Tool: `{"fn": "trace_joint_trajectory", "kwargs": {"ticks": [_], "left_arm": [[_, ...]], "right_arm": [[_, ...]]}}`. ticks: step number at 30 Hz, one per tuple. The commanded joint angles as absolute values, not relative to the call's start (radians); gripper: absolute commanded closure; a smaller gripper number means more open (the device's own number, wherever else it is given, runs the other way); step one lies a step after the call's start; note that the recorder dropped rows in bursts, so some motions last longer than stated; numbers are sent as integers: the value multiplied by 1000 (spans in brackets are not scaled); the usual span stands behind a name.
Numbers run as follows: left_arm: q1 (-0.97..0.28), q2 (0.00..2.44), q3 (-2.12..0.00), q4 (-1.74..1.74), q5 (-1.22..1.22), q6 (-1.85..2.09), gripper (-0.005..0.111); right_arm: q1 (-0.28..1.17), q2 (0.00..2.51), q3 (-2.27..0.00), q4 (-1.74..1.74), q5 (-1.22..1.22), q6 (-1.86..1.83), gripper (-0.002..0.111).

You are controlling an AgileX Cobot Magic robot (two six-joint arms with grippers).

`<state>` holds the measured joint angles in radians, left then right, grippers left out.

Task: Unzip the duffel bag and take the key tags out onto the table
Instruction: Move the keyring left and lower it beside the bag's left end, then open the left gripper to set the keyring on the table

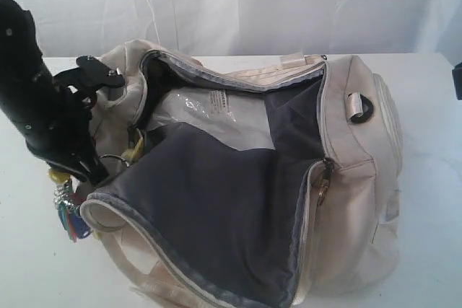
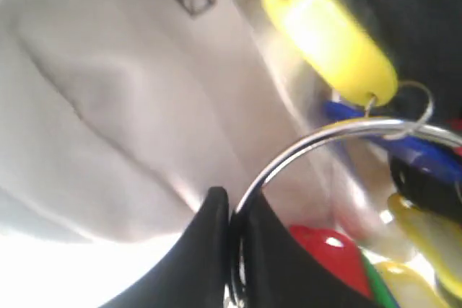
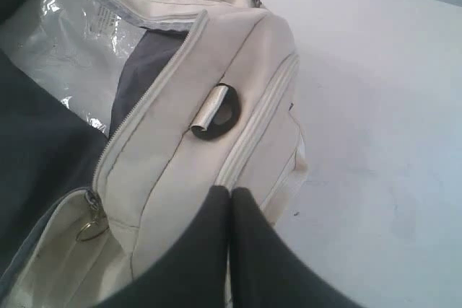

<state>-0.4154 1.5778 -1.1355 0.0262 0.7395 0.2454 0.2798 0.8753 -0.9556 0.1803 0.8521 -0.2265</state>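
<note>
You had the left jaws clamped on the metal ring (image 2: 325,133) so the key tags (image 1: 70,214) hung outside the open duffel bag (image 1: 346,142), over the table (image 1: 29,272), while the right jaws sat together, empty.

The duffel bag (image 1: 361,178) is plain cream outside, its lining (image 1: 216,200) dark grey with paler grey zip edging. The key tags (image 1: 68,214) are yellow, red, green and blue on a silver ring (image 2: 346,129). The fingers (image 2: 209,250) are black, the bench (image 1: 433,106) plain white.
</note>
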Motion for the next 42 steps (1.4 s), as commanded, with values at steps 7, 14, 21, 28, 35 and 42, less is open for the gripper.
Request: {"fn": "trace_joint_trajectory", "kwargs": {"ticks": [7, 14, 21, 28, 35, 42], "left_arm": [[-299, 1566, -996, 42, 663, 216, 107], [-299, 1566, -990, 116, 685, 157, 107], [-299, 1692, -976, 197, 478, 157, 107], [-299, 1744, -978, 225, 463, 153, 107], [-302, 1744, -1019, 159, 505, 153, 78], [-302, 1744, -1091, 128, 615, 153, 47]], "right_arm": [[279, 873, -952, 184, 842, -223, 108], [279, 873, -952, 186, 842, -223, 108], [279, 873, -952, 186, 839, -223, 108], [279, 873, -952, 186, 837, -223, 108], [279, 873, -952, 186, 839, -223, 108], [279, 873, -952, 186, 839, -223, 108]]}}
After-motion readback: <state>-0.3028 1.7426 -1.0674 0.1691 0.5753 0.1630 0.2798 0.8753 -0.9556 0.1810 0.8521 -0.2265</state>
